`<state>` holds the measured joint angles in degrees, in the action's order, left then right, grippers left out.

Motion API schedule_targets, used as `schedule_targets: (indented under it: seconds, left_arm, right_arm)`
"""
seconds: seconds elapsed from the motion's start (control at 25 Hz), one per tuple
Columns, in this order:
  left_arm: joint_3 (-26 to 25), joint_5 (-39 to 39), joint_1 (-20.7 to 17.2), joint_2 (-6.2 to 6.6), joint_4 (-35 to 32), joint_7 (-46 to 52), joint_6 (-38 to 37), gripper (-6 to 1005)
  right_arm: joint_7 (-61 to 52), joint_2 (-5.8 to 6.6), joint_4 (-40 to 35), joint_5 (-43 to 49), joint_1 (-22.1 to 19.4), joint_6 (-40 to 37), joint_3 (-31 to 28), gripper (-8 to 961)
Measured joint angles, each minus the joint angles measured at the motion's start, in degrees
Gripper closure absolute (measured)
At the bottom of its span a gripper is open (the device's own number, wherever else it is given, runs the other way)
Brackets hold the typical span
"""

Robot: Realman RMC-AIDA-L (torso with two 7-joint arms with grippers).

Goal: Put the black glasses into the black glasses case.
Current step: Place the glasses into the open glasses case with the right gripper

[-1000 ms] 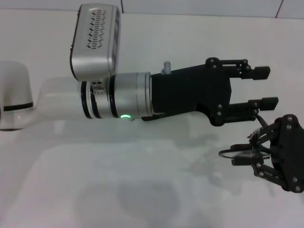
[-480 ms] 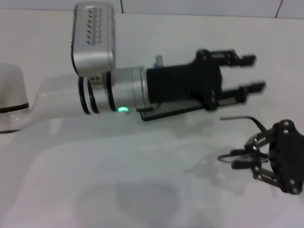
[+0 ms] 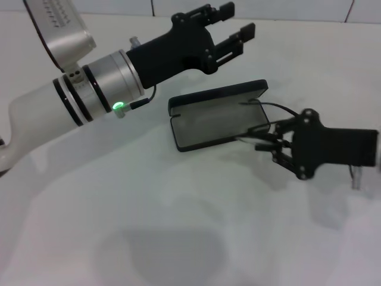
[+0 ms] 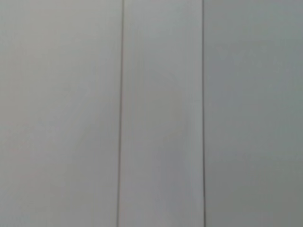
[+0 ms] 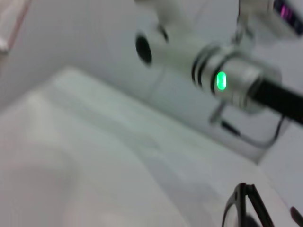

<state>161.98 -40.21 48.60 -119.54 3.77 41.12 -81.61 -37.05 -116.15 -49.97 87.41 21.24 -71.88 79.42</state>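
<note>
The left gripper (image 3: 229,27) is seen raised behind and to the left of the black glasses case (image 3: 217,115), its fingers spread with nothing between them; it appears to be parked clear of the work. The case itself lies lid-open on the white table (image 3: 119,196), its grey lining exposed and its lid hinged back on the far side. At the case's right end, the black glasses (image 3: 262,122) are held pinched in the right gripper (image 3: 266,142), with 1 thin temple arm arching over the case's right corner and the lens end hanging at the case's near rim.

For the insertion to go well, the frame is best carried further over the lining and lined up with the case's long axis, then lowered until both lenses sit inside the rim. The trailing temple should be kept from snagging the lid edge. Release is best made only once the frame is supported by the lining.
</note>
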Motion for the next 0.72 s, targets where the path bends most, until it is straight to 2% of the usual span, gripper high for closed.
schedule_targets:
  seconds: [0.24,0.44,0.6,0.72]
  left_arm:
    - [0.0,-0.8,0.1,-0.09,0.9,0.3,0.4,436]
    - [0.0,-0.9,0.5,-0.09,0.7,0.4,0.9,436]
    - [0.0,-0.9,0.5,-0.06,0.5,0.4,1.0,436]
    - [0.0,-1.0,0.5,-0.05,0.5,0.5,1.0,436]
  right_arm:
    - [0.0,-0.02,-5.7,-0.5,0.3,21.5,14.1,839]
    - [0.0,-0.05,-7.6,-0.4,1.0,39.4,27.2,839]
    - [0.0,-0.04,-7.4,-0.5,1.8,46.8,33.7,839]
    - [0.0,-0.04,-7.8,-0.6,1.8,49.7,36.0,839]
